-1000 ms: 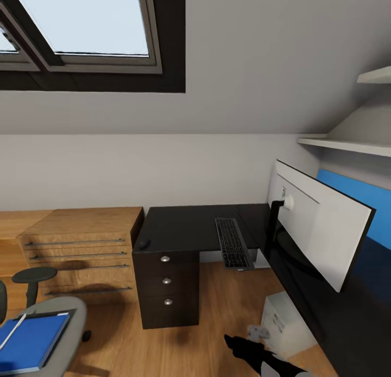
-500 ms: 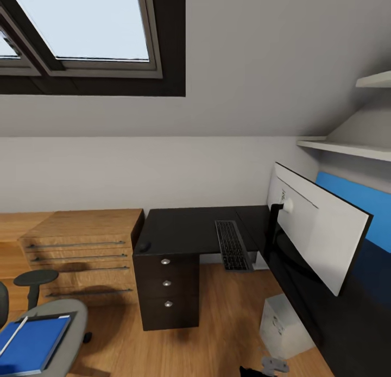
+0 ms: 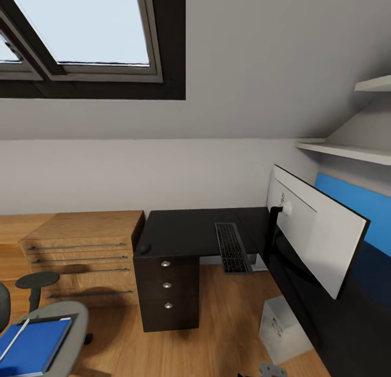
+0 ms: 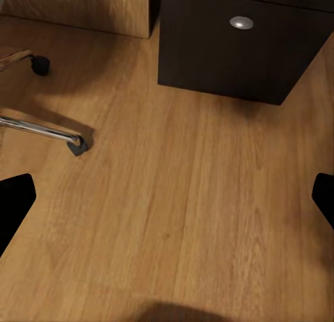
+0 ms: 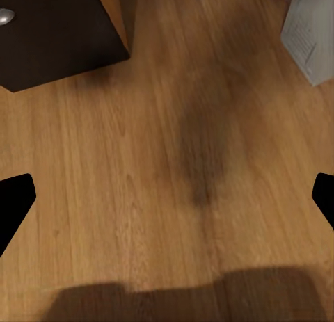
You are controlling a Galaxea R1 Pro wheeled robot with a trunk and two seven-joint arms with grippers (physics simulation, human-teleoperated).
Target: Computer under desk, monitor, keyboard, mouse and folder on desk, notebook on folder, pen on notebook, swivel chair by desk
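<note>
Wooden floor (image 3: 228, 312) beside desk (image 3: 184, 227)

On the glossy black desk (image 3: 184, 230) stand the white-backed monitor (image 3: 315, 236), a dark-keyed keyboard (image 3: 232, 246) overhanging the inner edge, and the small black mouse (image 3: 143, 248) near the corner. The silver-grey computer (image 3: 282, 328) sits on the floor beneath. The blue folder (image 3: 30, 347), with a pale pen (image 3: 13, 333) on it, lies on the grey swivel chair (image 3: 70, 325).

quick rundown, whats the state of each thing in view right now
monitor: upright on the desk
keyboard: flat, overhanging the desk edge
mouse: on the desk corner
folder: on the swivel chair, pen on top
computer: on the floor under the desk
drawers: shut
left gripper: open
right gripper: open
</note>
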